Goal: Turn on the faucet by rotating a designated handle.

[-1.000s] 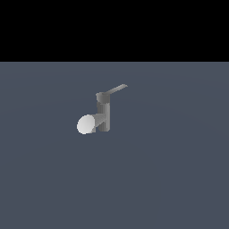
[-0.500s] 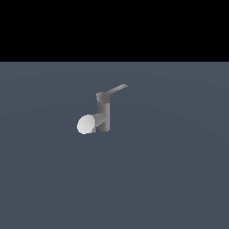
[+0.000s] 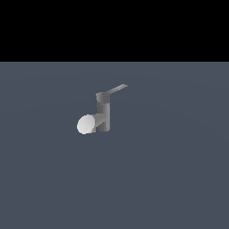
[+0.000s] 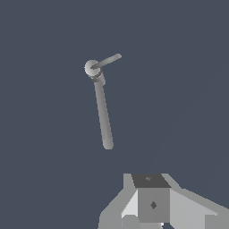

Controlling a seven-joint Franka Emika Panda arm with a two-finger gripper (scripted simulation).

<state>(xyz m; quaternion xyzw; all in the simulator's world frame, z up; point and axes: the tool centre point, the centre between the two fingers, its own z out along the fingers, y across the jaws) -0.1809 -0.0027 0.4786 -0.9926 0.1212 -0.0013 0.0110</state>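
Note:
The faucet [image 3: 103, 116] is a small grey tap standing upright on the flat grey floor in the middle of the exterior view. Its thick spout [image 3: 89, 123] ends in a pale round face and points toward the exterior view's left. The handle [image 3: 115, 90] is a thin light-grey lever that juts from the round cap toward the exterior view's right. The wrist view looks down on the faucet [image 4: 102, 112], with the handle [image 4: 106, 61] slanting off the cap. My gripper [image 4: 152, 203] shows only as grey blocks at the picture's edge, well apart from the faucet. It is absent from the exterior view.
A plain dark grey floor [image 3: 170, 170] surrounds the faucet. A black band fills the top of the exterior view. No other objects show.

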